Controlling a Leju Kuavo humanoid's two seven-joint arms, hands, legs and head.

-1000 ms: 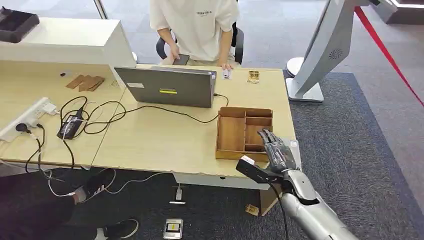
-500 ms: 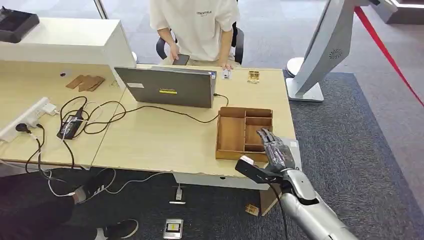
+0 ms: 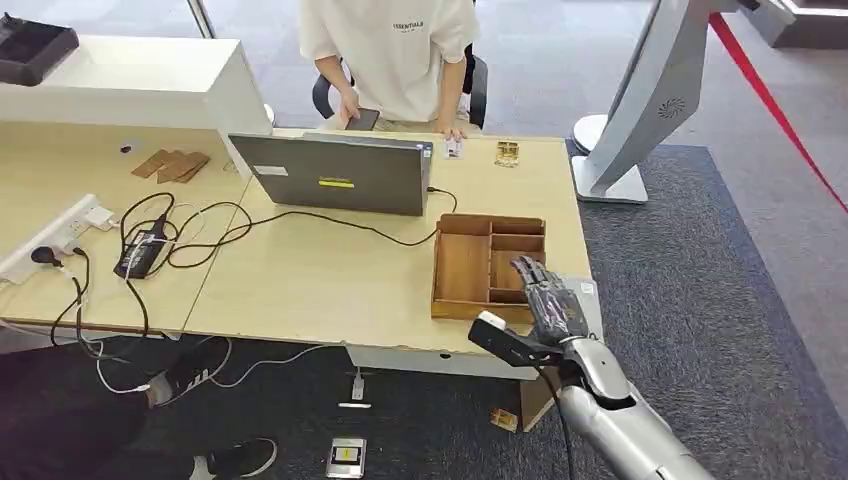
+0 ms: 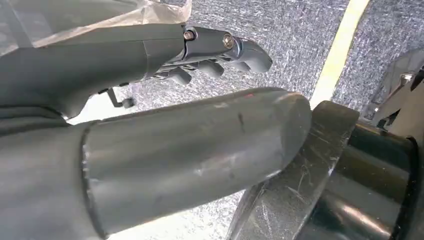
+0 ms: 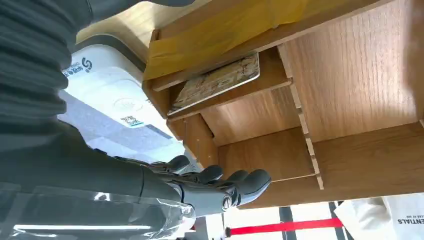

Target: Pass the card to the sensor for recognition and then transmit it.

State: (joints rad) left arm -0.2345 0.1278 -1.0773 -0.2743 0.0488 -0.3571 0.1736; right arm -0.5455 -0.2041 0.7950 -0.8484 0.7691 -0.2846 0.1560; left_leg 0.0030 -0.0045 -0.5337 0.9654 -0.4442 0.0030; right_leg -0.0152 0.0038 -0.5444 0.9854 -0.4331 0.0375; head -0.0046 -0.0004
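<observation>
The right hand [image 3: 545,300] hovers over the near right corner of the wooden tray [image 3: 462,268] on the bench [image 3: 300,285], its fingers [image 5: 235,182] extended side by side and holding nothing. Compared with the frames of a second and half a second earlier, the hand has crept slightly forward and inward over the tray, little else having altered. In the right wrist view the card [image 5: 217,80] leans on its edge in a small compartment between the thumb and the fingers, untouched; the white sensor [image 5: 107,87] sits just beside the tray on the hand's outer side. The approach thus appears under way, with the grasp not yet made. The left hand [image 4: 210,55] hangs above the carpet, fingers extended, empty. A person [image 3: 400,50] sits behind the laptop [image 3: 335,175].
</observation>
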